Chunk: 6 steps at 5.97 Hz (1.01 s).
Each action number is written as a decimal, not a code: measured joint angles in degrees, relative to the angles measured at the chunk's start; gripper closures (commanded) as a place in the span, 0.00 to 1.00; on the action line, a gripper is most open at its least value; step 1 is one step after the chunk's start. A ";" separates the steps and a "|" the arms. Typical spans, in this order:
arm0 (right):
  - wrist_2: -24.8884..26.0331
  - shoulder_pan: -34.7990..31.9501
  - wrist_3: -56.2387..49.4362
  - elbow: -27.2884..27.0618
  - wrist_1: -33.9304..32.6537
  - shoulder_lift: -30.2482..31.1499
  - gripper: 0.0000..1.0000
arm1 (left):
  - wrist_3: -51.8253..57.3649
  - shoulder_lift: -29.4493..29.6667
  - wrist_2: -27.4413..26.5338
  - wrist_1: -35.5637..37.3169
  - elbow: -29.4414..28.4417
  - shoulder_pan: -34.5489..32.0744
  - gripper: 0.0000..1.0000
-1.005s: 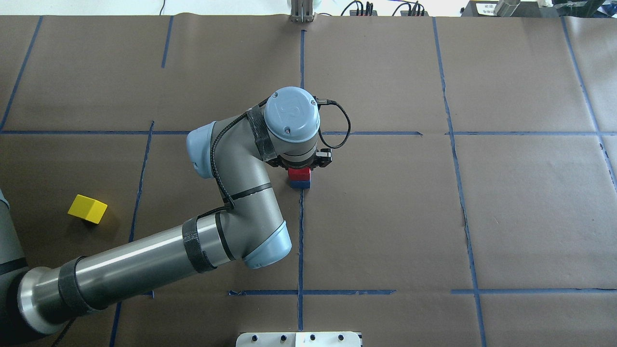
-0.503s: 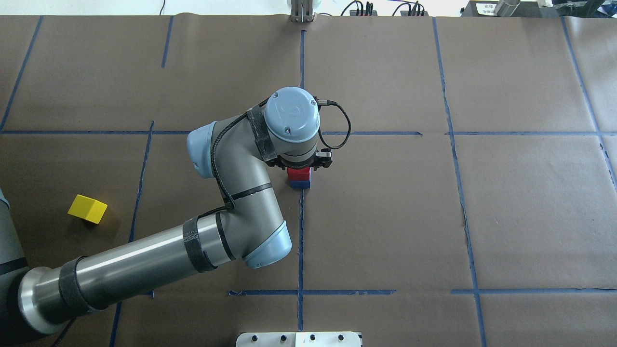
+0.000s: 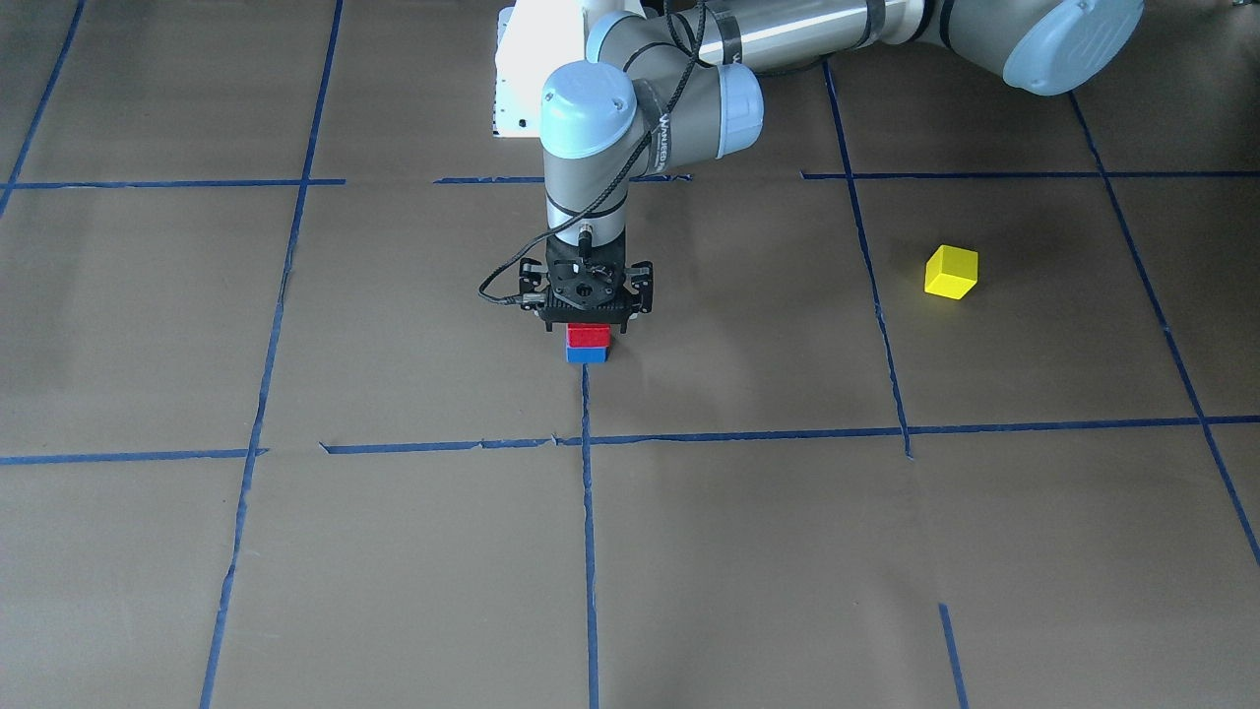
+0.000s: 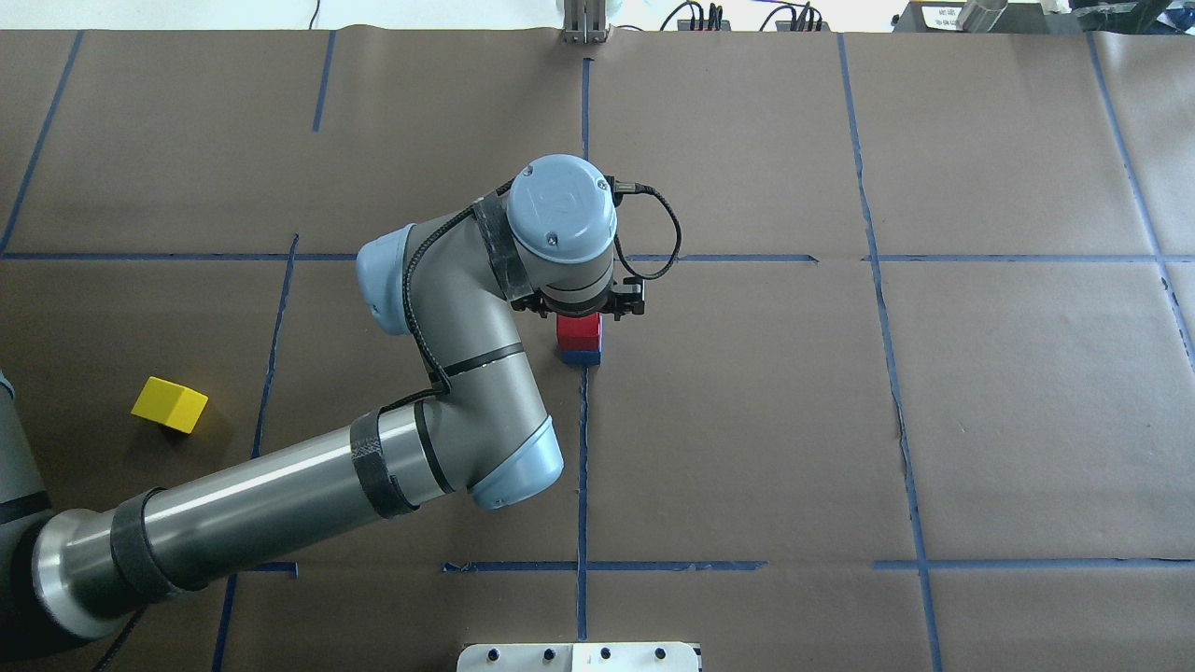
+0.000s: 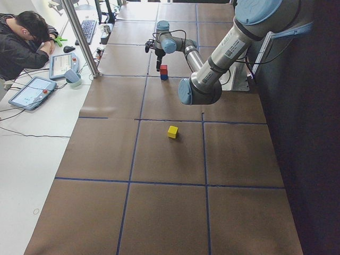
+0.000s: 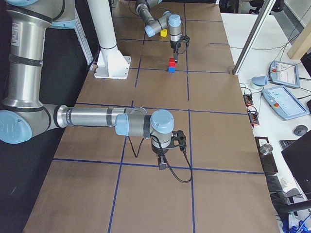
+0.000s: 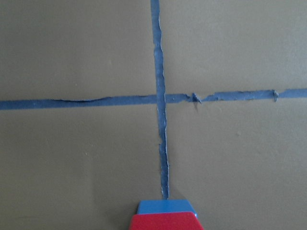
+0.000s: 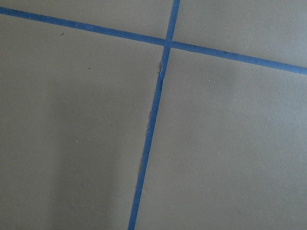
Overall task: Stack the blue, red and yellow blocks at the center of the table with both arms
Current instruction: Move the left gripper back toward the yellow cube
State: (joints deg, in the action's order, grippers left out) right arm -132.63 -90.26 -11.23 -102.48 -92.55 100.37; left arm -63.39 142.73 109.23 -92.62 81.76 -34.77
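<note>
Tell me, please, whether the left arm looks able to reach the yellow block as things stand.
Probably yes: the yellow block lies alone on the table on that arm's side, with nothing between it and the left hand.

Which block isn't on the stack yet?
The yellow block. It sits alone on the robot's left side of the table, while the red block rests on the blue block at the centre.

The brown paper table point(image 4: 747, 420), squared off by blue tape point(image 4: 582, 467), carries the blue block point(image 3: 588, 354) on a tape line straight below the fingers of the left gripper point(image 3: 588, 323). The yellow block point(image 4: 169, 404) lies well apart from them.
</note>
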 measured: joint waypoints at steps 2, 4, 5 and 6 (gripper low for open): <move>0.03 0.00 0.01 0.04 0.00 0.00 0.00 | 10.89 -9.85 11.34 0.20 8.03 -9.19 0.00; 0.04 0.00 0.06 0.08 0.00 0.00 0.00 | 24.85 -29.19 16.05 -0.71 20.76 -16.76 0.00; 0.07 0.00 0.04 0.09 0.00 0.00 0.00 | 30.44 -38.32 16.36 -2.84 24.26 -18.29 0.00; 0.08 0.00 0.03 0.09 0.00 0.00 0.00 | 31.72 -46.26 16.23 -8.03 26.05 -18.88 0.00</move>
State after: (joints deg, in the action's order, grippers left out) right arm -132.54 -90.26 -11.20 -102.39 -92.55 100.37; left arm -31.66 96.47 125.47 -100.65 107.80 -53.65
